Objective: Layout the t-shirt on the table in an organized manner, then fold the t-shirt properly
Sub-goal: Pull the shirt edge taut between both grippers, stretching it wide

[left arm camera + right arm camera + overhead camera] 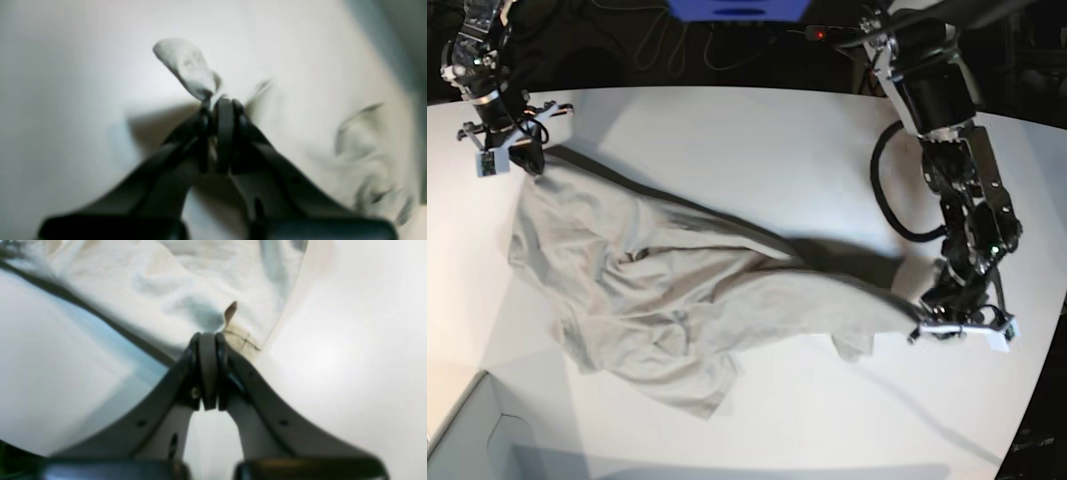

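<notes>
Nearest the left wrist camera, the left claw (218,103) is pressed closed on a small tuft of the t-shirt (657,290). The right claw (208,340) is closed in the same way on a hem corner. The shirt hangs stretched between them across the white desk (727,130), its middle wrinkled and sagging onto the surface. Both grips are thin, so I think a stronger pull may let the cloth slip out. The bunched middle could also fall folded instead of flat.
</notes>
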